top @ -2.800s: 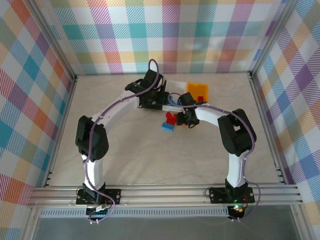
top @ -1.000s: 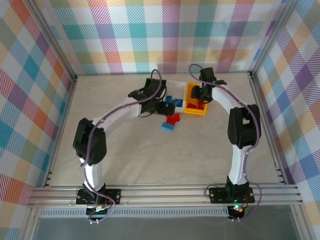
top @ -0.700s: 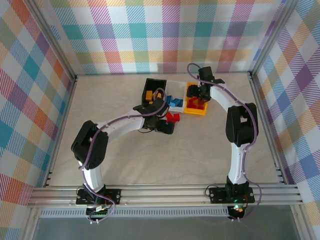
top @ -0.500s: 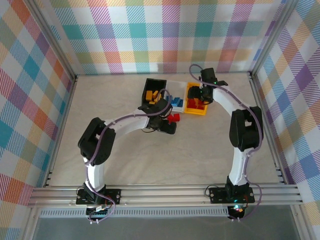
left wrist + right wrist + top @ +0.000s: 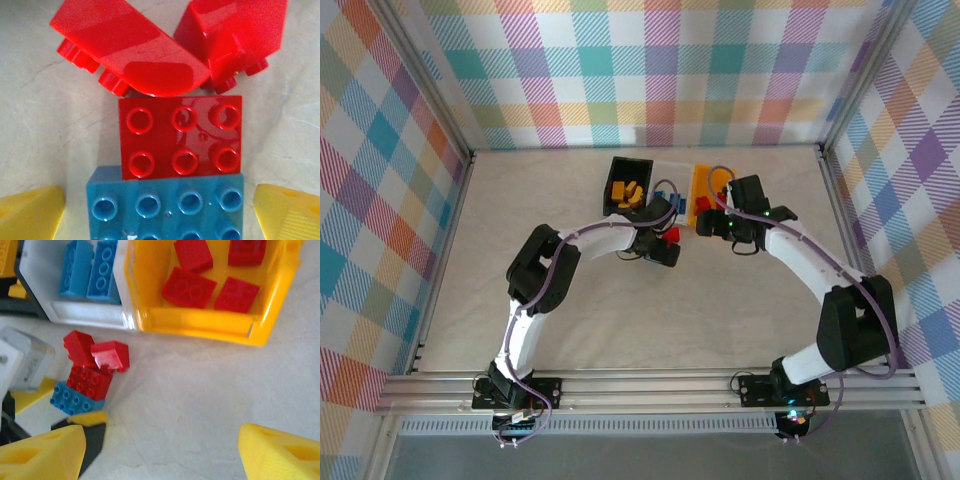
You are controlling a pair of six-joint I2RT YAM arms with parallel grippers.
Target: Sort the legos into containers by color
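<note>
The left gripper [image 5: 159, 215] is open, its yellow fingertips [image 5: 30, 215] standing either side of a blue brick [image 5: 165, 200] that lies studs-up on the table [image 5: 40, 125]; a sliver of table shows between each fingertip and the brick's ends, so nothing is gripped yet. A flat red brick [image 5: 182, 137] butts against the blue one's far edge, and I cannot tell whether the two merely touch or overlap. Just beyond it lie two sloped red bricks [image 5: 125, 50], tipped over and leaning together. The right gripper [image 5: 160, 455] hangs open and empty over bare table, near the yellow bin [image 5: 200, 322], which holds four red bricks [image 5: 189, 286]. The white bin [image 5: 85, 310] next to it holds blue bricks [image 5: 90, 270], and the black bin [image 5: 618, 180] at the far end of the row holds yellow-orange bricks [image 5: 630, 190]. By my reading the sorting is nearly done, with this small cluster just in front of the white bin being all that is left out. The step in hand is the left arm's pick of the blue brick. The next move calls for closing squarely on its two ends, lifting straight up so the red neighbour is not dragged along, and then a short carry to the white bin. The three red pieces would afterwards go to the yellow bin.
</note>
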